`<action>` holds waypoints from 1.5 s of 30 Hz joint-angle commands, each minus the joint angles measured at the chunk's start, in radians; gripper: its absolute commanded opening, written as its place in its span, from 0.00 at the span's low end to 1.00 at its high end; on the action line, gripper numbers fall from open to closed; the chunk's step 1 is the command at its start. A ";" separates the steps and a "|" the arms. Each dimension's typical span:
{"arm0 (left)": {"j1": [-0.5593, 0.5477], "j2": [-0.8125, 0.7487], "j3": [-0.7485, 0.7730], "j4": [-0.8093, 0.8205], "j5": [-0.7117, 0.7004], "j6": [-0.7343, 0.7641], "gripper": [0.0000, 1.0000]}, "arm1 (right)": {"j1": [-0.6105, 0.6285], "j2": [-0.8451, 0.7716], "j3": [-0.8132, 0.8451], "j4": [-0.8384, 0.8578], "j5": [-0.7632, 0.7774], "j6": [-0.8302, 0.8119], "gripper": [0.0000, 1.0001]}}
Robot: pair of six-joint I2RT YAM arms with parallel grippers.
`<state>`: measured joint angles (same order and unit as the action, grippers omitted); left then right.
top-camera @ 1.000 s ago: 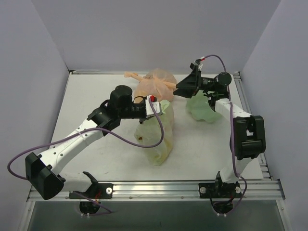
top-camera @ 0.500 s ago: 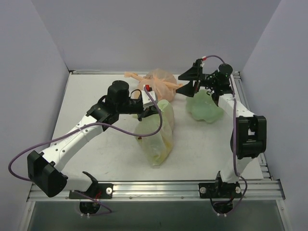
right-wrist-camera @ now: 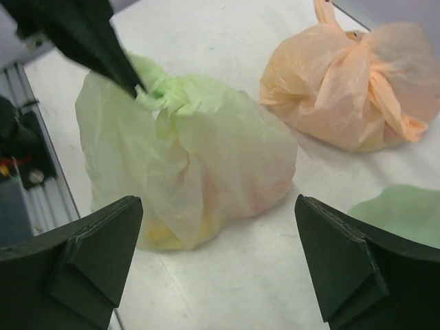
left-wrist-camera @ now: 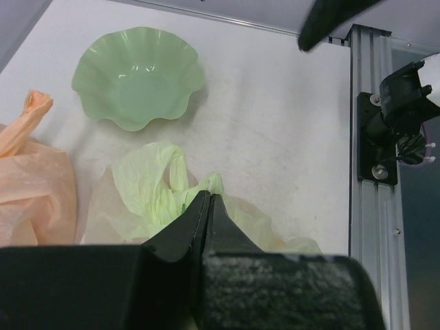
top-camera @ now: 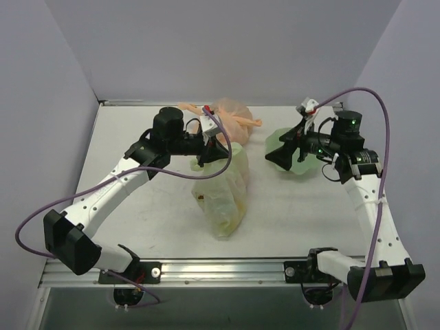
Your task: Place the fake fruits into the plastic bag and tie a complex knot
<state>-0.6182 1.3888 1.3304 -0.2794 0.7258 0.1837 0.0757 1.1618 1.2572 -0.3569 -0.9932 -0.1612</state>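
Note:
The pale green plastic bag [top-camera: 223, 196] stands in the middle of the table, its top gathered into a twist. My left gripper [top-camera: 208, 157] is shut on that twisted top [left-wrist-camera: 214, 184] and holds it up. In the right wrist view the bag [right-wrist-camera: 199, 151] shows yellow [right-wrist-camera: 161, 232] and reddish [right-wrist-camera: 258, 192] tints low inside, the fake fruits seen through the plastic. My right gripper [top-camera: 278, 157] is open and empty, to the right of the bag and apart from it, its fingers [right-wrist-camera: 75, 265] spread wide.
A knotted peach-orange bag [top-camera: 230, 113] lies behind the green bag, also in the right wrist view [right-wrist-camera: 350, 82]. A pale green wavy-edged dish [top-camera: 299, 159] sits at the right, under my right gripper. The table's metal rail [left-wrist-camera: 371, 137] runs along the right edge.
My right arm has swung away from the orange bag at the back, forward and right, to high above the dish. My left gripper has shifted slightly back, still holding the bag top.

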 commanded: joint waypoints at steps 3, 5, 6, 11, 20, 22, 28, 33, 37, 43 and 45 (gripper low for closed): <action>0.038 0.029 0.073 0.080 0.098 -0.128 0.00 | 0.122 0.003 -0.068 -0.021 0.039 -0.406 0.82; 0.044 0.044 0.085 0.089 0.135 -0.164 0.00 | 0.176 -0.005 -0.110 0.083 0.028 -0.367 0.69; 0.046 0.047 0.089 0.094 0.147 -0.173 0.00 | 0.190 -0.010 -0.126 0.131 0.027 -0.345 0.68; 0.051 0.038 0.069 0.129 0.192 -0.217 0.00 | 0.254 -0.039 -0.278 0.517 0.039 -0.206 0.61; 0.051 0.039 0.064 0.160 0.212 -0.247 0.00 | 0.374 -0.060 -0.357 0.722 0.099 -0.162 0.61; 0.054 0.041 0.064 0.164 0.222 -0.248 0.00 | 0.378 -0.062 -0.363 0.733 0.099 -0.153 0.61; 0.058 0.049 0.066 0.177 0.241 -0.257 0.00 | 0.374 -0.071 -0.367 0.750 0.133 -0.135 0.55; 0.066 0.058 0.066 0.186 0.254 -0.260 0.00 | 0.368 -0.102 -0.380 0.748 0.149 -0.126 0.50; 0.071 0.064 0.069 0.198 0.273 -0.273 0.00 | 0.375 -0.102 -0.369 0.766 0.123 -0.095 0.50; 0.072 0.073 0.070 0.220 0.290 -0.293 0.00 | 0.388 -0.059 -0.349 0.806 0.102 -0.040 0.49; 0.072 0.073 0.069 0.233 0.293 -0.297 0.00 | 0.392 -0.036 -0.340 0.814 0.102 -0.011 0.48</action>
<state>-0.5526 1.4631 1.3632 -0.1307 0.9775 -0.0937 0.4561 1.0988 0.8783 0.3752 -0.8646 -0.2260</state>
